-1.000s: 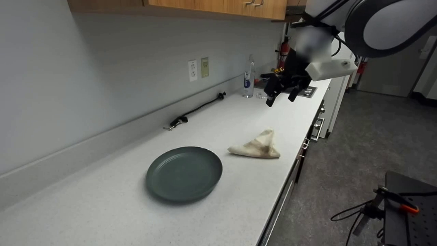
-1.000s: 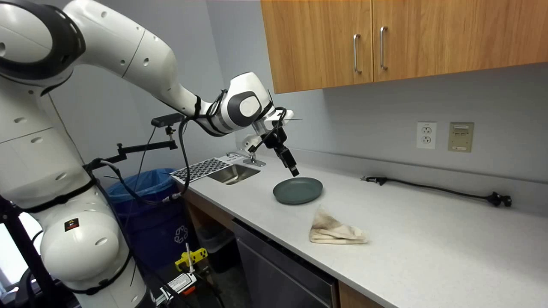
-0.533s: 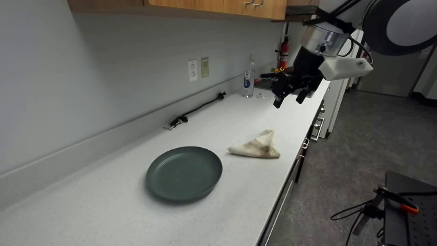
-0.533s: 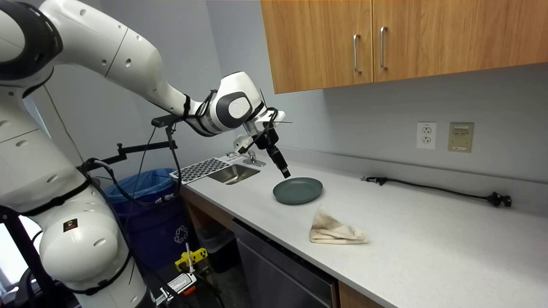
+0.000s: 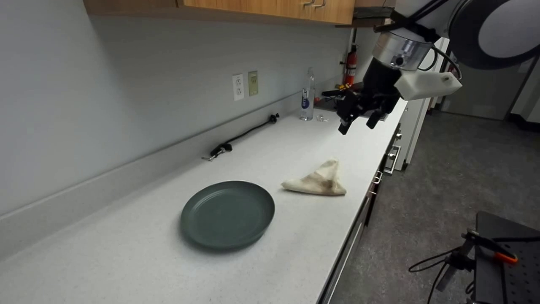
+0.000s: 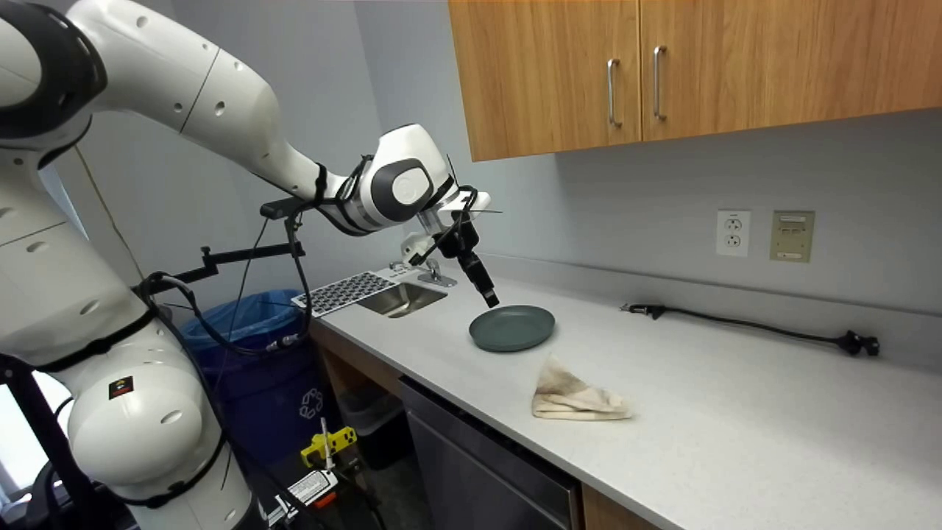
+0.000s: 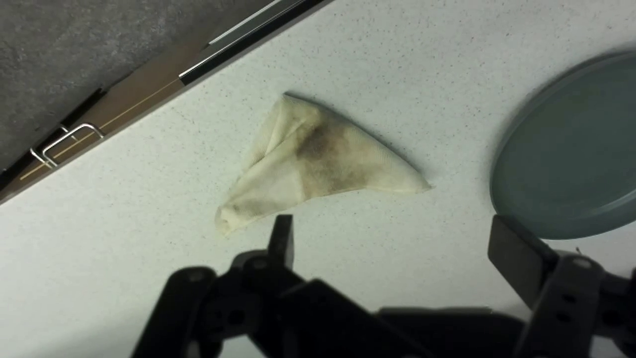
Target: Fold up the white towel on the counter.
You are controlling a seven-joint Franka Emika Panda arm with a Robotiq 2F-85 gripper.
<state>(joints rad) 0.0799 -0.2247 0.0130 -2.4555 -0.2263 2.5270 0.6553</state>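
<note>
The white towel (image 7: 323, 159) lies on the counter (image 6: 706, 442) in a rough triangle, with folded layers showing along one side in an exterior view and beige-brown stains over its upper face, the darkest patch plain in the wrist view. It is nearer the front edge (image 6: 515, 443) of the counter than the low backsplash (image 5: 126, 179), and near the round dark green plate (image 5: 228, 215) but apart from it; in the wrist view one pointed corner is turned toward the plate. The end effector (image 7: 390, 223) is set wide, its fingers (image 7: 516, 258) well apart, with the speckled white of the counter showing between them. It hangs tilted in the air above the counter, clear of the towel, at the end of a white arm (image 6: 221, 96). Close along the backsplash lies a thin black cord-like piece (image 6: 758, 323) with a fitting at each end. A clear bottle (image 5: 308, 99) stands upright near the backsplash. The wall (image 6: 647, 191) carries a white outlet (image 6: 733, 232) and a beige wall plate (image 6: 792, 236), with wooden cabinets (image 6: 548, 81) above. Past the plate, a steel sink (image 6: 402, 299) is set into the counter, a faucet (image 6: 436, 277) behind it and a black-and-white patterned board (image 6: 346, 291) at its side; a blue recycling bin (image 6: 254, 390) stands near that end.
</note>
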